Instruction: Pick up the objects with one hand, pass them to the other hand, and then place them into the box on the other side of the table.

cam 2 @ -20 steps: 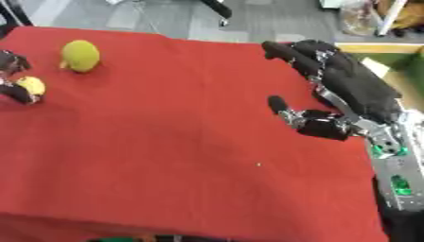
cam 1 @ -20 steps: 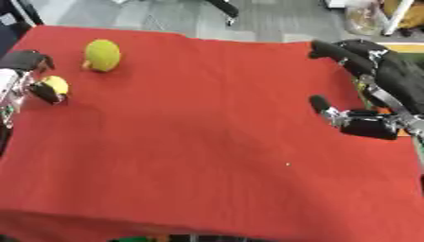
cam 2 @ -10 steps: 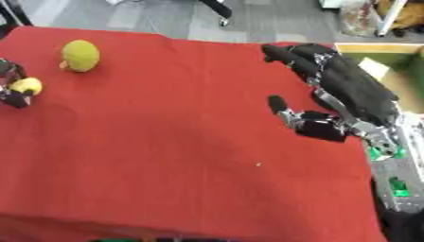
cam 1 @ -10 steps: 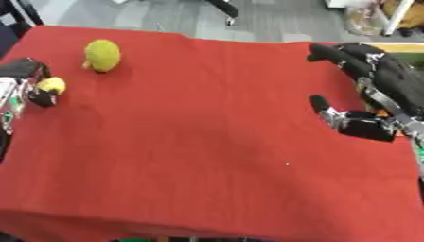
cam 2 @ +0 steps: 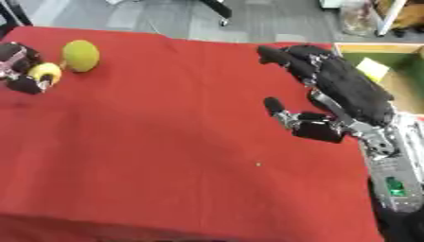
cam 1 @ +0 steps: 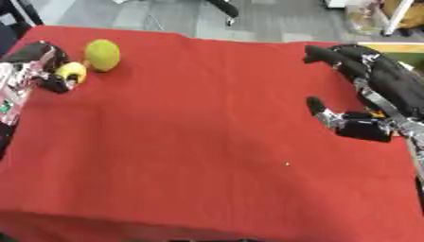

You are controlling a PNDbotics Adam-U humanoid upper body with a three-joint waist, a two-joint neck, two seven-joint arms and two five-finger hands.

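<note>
The left hand (cam 1: 46, 64), fingers curled round a small yellow object (cam 1: 71, 72), now sits further in from the tabletop's left edge, just beside the green ball (cam 1: 102, 55) at the far-left corner. The right hand (cam 2: 331, 90) hangs open near the right edge, unmoved. The box (cam 2: 389, 61) lies beyond that edge. The handover likely comes next.

I can only see part of the small yellow thing (cam 1: 71, 72); the curled fingers (cam 1: 56, 83) of my left hand (cam 1: 37, 59) cover the rest, and I can't tell what it is. The box (cam 2: 396, 66) is cut off by the right edge, its yellow contents too blurred to name.
</note>
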